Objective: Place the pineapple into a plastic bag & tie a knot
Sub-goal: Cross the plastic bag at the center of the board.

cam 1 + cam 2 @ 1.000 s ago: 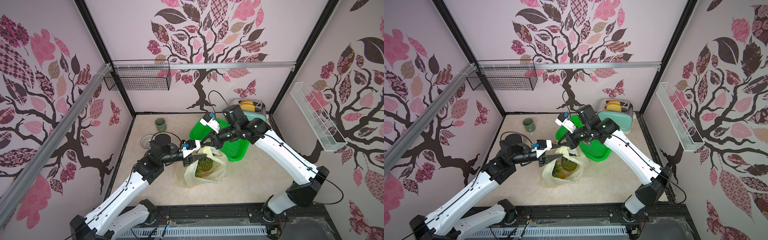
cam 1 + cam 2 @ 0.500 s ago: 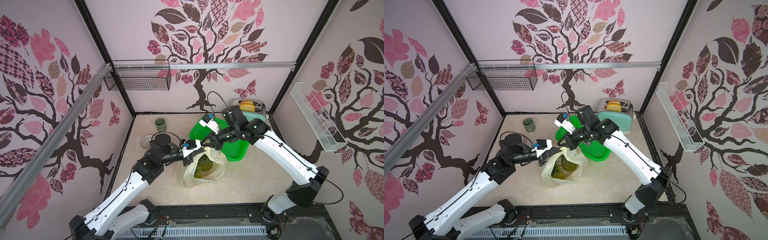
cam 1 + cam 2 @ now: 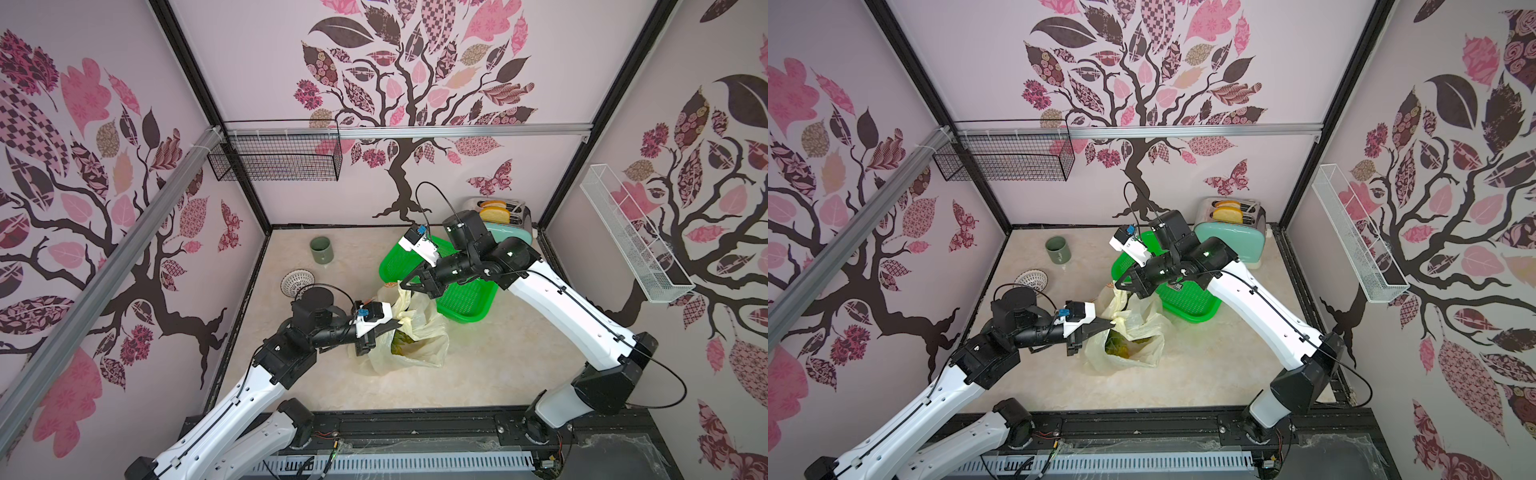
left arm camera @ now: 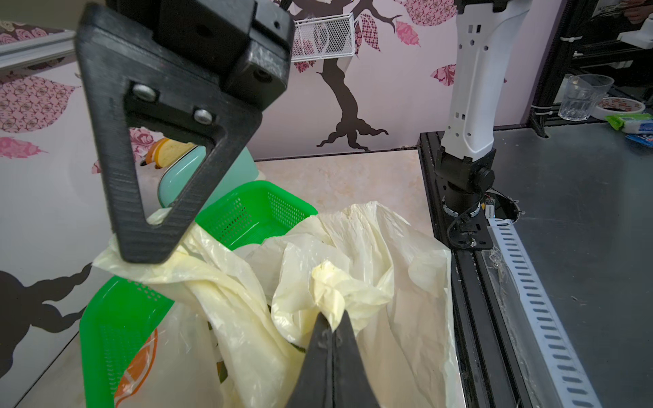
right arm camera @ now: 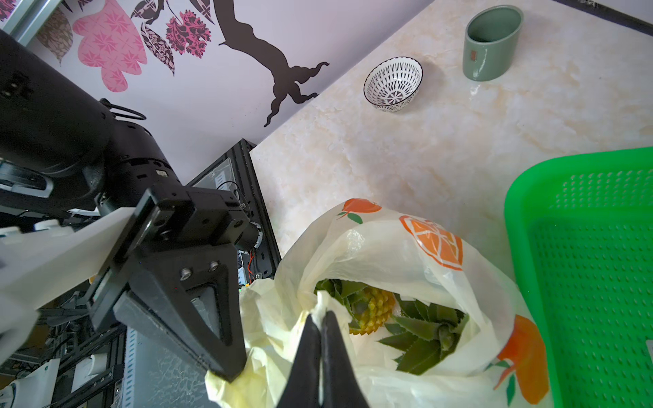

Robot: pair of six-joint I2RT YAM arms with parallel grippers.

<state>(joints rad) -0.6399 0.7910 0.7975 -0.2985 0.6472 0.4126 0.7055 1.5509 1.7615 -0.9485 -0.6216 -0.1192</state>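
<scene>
Left wrist view first: the left gripper [image 4: 331,326] has its jaws pressed together on a bunched strap end of the bag [image 4: 395,247], and the pale film pokes out of the tips like a little tuft. Across the bag's mouth the right gripper [image 5: 321,318] is closed too. From the right wrist you can see film caught between its tips. Just beyond them the pineapple [image 5: 374,307] lies inside the bag, with leaves and yellow skin showing through the open mouth. So the fruit is in, and as far as I can judge nothing is tied yet.

In both top views the bag sits about mid-tabletop [image 3: 507,374], a touch nearer the front edge, just beside the front-left side of the green basket [image 3: 469,303]. The right arm holds its piece of film out toward the basket. The left arm holds its strap just in front of that, toward the tabletop's front edge.

That makes sense to me. With a piece in each gripper, close together at the bag's mouth, the two ends are ready to be crossed. The pineapple's weight should pin the bag's bottom down, so the thin film can be pulled on without the whole thing sliding. I'd guess crossing the straps comes next. The film looks thin and slippery, so either pinch could slide off.
</scene>
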